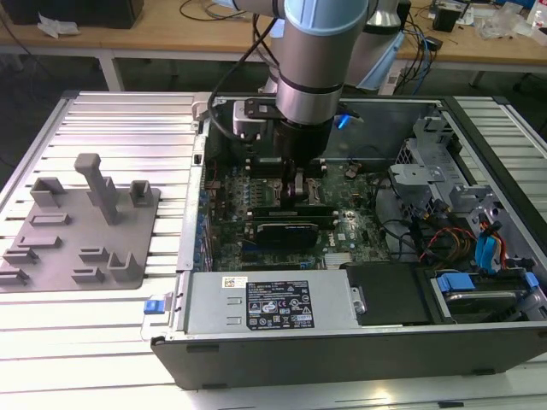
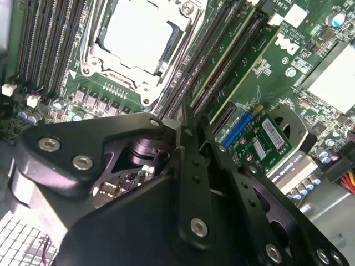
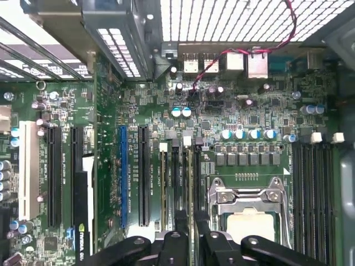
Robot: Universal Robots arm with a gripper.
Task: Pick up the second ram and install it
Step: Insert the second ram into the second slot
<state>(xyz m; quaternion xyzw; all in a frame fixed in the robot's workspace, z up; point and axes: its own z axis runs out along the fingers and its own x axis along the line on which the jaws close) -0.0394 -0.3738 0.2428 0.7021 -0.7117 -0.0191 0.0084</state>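
My gripper (image 1: 295, 184) is down inside the open computer case (image 1: 479, 154), over the memory slots beside the processor socket (image 3: 249, 219). In the first wrist view the two black fingers (image 3: 180, 230) sit close on either side of the second ram (image 3: 191, 172). It is a thin green stick seen edge-on, standing in a slot. The gripper (image 3: 191, 224) is shut on it. Another stick (image 3: 165, 183) stands in a neighbouring slot. In the second wrist view the gripper (image 2: 193, 124) points along the slots next to the socket (image 2: 138, 39).
A black expansion card (image 1: 291, 231) lies across the board just in front of the gripper. The power supply (image 1: 273, 303) fills the case's near side, with drive bays and cables (image 1: 461, 239) on the exterior view's right. A grey fixture plate (image 1: 77, 231) sits on the table at the left.
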